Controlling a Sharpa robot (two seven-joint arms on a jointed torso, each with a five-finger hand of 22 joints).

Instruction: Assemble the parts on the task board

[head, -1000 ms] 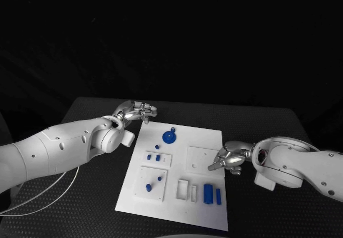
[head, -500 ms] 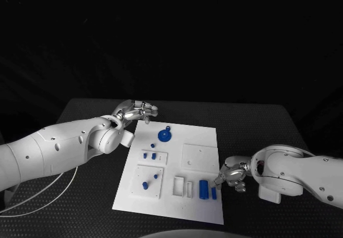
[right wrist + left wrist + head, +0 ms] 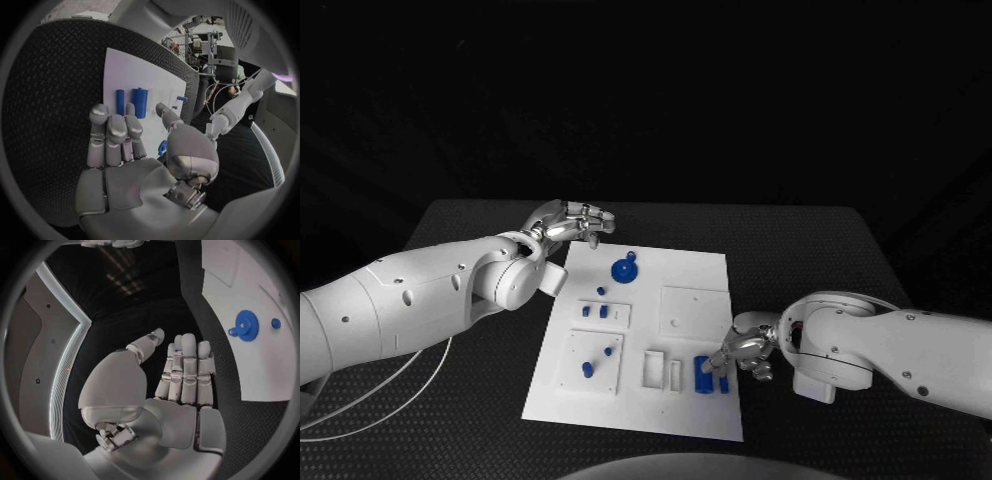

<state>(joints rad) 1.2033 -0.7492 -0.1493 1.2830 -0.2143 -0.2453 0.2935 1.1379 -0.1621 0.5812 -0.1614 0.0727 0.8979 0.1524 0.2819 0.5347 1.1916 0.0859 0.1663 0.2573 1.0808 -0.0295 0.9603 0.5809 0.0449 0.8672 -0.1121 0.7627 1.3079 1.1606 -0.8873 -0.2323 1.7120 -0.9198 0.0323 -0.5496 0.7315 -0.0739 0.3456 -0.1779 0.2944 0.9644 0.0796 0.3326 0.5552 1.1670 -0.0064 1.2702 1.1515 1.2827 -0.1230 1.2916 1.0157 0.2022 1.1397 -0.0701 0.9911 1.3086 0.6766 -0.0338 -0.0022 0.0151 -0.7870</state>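
Black table (image 3: 805, 240): parts (image 3: 710, 377) beside fingers (image 3: 727, 357)

White smooth arms w/ small dark screw holes; silver segmented left hand (image 3: 571, 222), right hand (image 3: 743, 350).

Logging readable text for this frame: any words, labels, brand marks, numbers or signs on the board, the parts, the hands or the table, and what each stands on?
None can be read.
The task board is plain white; its blue parts, such as the gear, bear no marks.
The left hand, the right hand and the black table show no lettering.
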